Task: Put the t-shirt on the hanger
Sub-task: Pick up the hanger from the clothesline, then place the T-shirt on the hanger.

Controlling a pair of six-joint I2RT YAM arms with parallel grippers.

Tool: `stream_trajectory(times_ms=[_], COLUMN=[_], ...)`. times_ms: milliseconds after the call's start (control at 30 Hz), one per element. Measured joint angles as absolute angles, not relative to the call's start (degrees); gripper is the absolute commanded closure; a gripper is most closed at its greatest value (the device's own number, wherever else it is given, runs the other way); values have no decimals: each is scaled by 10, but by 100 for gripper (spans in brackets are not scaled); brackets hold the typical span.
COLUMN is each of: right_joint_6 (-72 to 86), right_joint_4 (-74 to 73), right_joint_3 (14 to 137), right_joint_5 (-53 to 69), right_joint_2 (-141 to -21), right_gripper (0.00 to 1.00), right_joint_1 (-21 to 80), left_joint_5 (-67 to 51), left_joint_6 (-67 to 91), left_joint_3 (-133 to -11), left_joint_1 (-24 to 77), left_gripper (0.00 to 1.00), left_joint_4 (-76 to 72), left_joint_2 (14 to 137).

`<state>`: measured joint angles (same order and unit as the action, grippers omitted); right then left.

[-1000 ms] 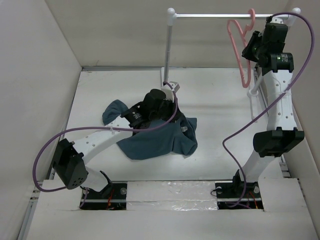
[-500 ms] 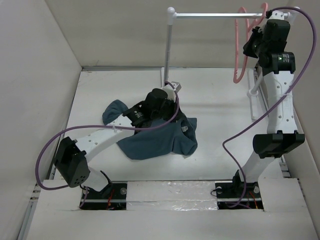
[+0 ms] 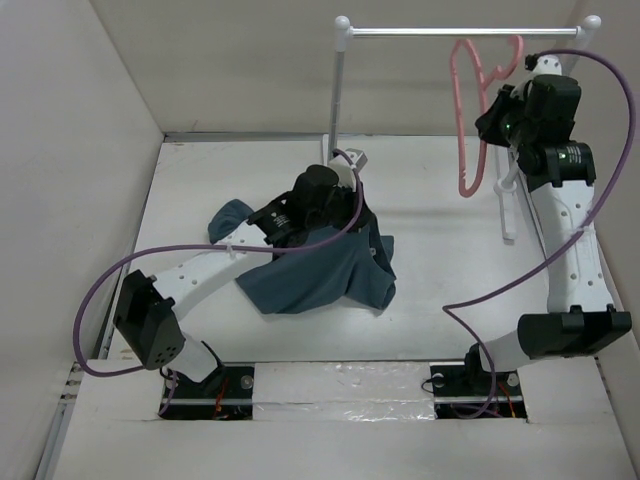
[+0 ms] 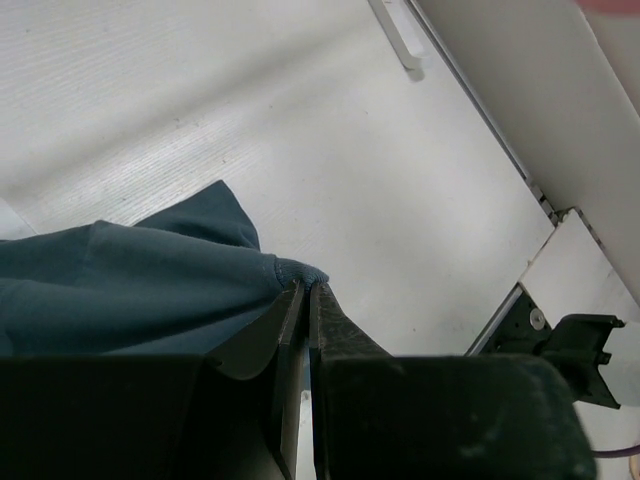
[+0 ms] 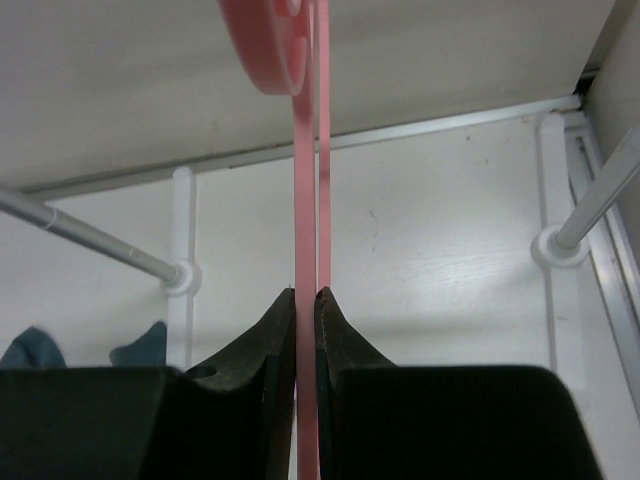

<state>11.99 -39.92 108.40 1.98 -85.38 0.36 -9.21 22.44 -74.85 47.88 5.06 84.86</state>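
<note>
The dark teal t-shirt (image 3: 310, 270) lies crumpled on the white table, partly lifted at its far edge. My left gripper (image 3: 335, 195) is shut on a fold of the t-shirt (image 4: 150, 290); its own jaws (image 4: 307, 288) pinch the cloth's hem at their tips. The salmon-pink hanger (image 3: 465, 110) hangs in the air below the white rail, held at its upper right. My right gripper (image 3: 495, 105) is shut on the hanger (image 5: 306, 150); in the right wrist view my right gripper (image 5: 306, 292) clamps the thin pink bar between its jaws.
The white metal rail (image 3: 450, 32) spans the back on two posts, its left post (image 3: 336, 110) standing right behind the left gripper. White walls close in the table on the left, back and right. The rail's base bars (image 5: 180, 240) lie on the table.
My right gripper has drawn the hanger forward, off the rail; the hook now hangs below it. My left gripper has lifted the shirt's edge slightly towards the back.
</note>
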Motion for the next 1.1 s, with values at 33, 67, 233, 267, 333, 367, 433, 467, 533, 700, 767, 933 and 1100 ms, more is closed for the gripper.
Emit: stream_trajectory(times_ms=[33,67,233,267,333,367,433,467,533,700,767,933,1100], right_joint_6=[124,129,152,157,168,174,189,198,219,263,273,285,283], right_joint_4=[-393,-393,-387,-387,-399,-406,-434,-450,-486,-558,-573,-596,-602], right_joint_3=[1058,1036,930,905,854,827,784,767,740,712,707,692,684], right_joint_5=[23,26,59,65,81,87,95,97,102,118,123,130,135], right_joint_2=[-840,-828,-742,-719,-662,-630,-569,-540,-492,-419,-407,-398,-400], right_gripper=[100,100,100,100,100,100,100,100,100,100,100,100,100], right_joint_1=[9,17,67,79,105,120,146,159,180,224,236,248,252], left_joint_5=[-90,-88,-94,-98,-106,-108,-109,-109,-105,-101,-100,-95,-85], left_joint_6=[223,223,222,223,227,229,231,232,232,232,232,238,244], left_joint_3=[-750,-750,-750,-750,-750,-750,-750,-750,-750,-770,-779,-782,-789], left_joint_1=[479,479,462,452,427,412,389,380,368,366,366,366,366], left_gripper=[100,100,100,100,100,100,100,100,100,100,100,100,100], left_joint_4=[51,51,53,53,50,49,47,45,44,50,54,57,62], left_joint_2=[850,851,859,861,864,866,871,874,882,918,931,936,936])
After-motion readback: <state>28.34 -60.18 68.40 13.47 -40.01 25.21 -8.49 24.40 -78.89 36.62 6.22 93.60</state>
